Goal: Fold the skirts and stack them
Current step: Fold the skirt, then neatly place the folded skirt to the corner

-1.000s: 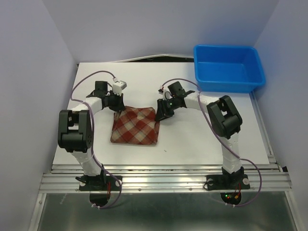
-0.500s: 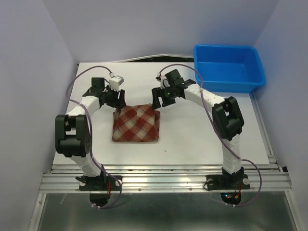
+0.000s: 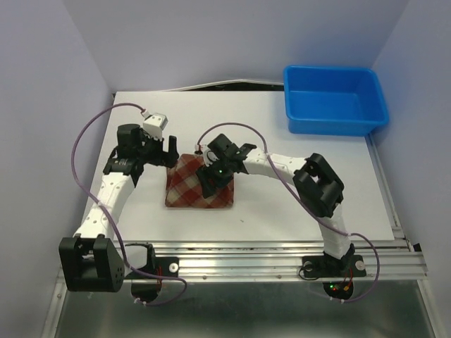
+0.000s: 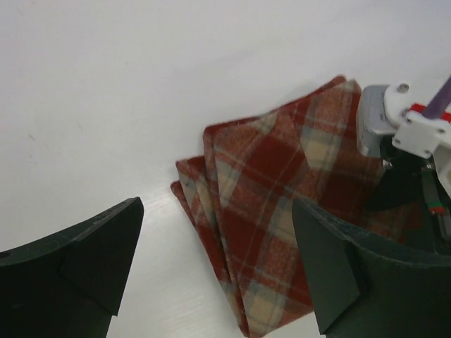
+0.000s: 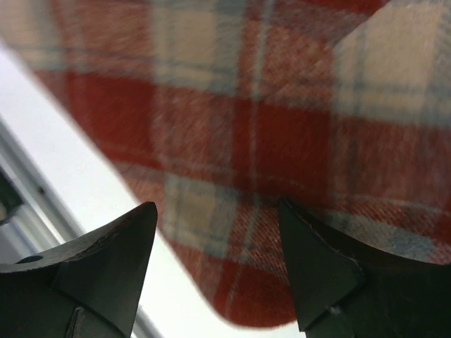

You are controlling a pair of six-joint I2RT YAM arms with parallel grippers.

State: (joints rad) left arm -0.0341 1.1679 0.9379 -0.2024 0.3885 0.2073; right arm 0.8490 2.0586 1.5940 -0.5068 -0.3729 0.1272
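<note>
Moved: since a second ago, your right arm has swung in from the skirt's far right corner to sit over its middle. Your left arm has drawn back to the left and its pincer has let go of the cloth.
Left gripper (image 3: 163, 151) (image 4: 216, 205): the jaws stand wide apart and hold nothing. It hangs just beside the skirt's far left corner.
Right gripper (image 3: 210, 182) (image 5: 217, 208): the jaws are parted with nothing pinched between them. It sits low over the plaid cloth, and you cannot tell whether the tips touch it.
Skirt (image 3: 184, 191) (image 4: 268, 176) (image 5: 232, 105): red and cream plaid, folded into a rough square. It lies flat on the table, left of centre, between your two arms. The left wrist view shows stacked folded edges along one side.
Bin (image 3: 335, 98): blue plastic, at the table's far right corner, well apart from the skirt.
Table (image 3: 282, 204): white.
</note>
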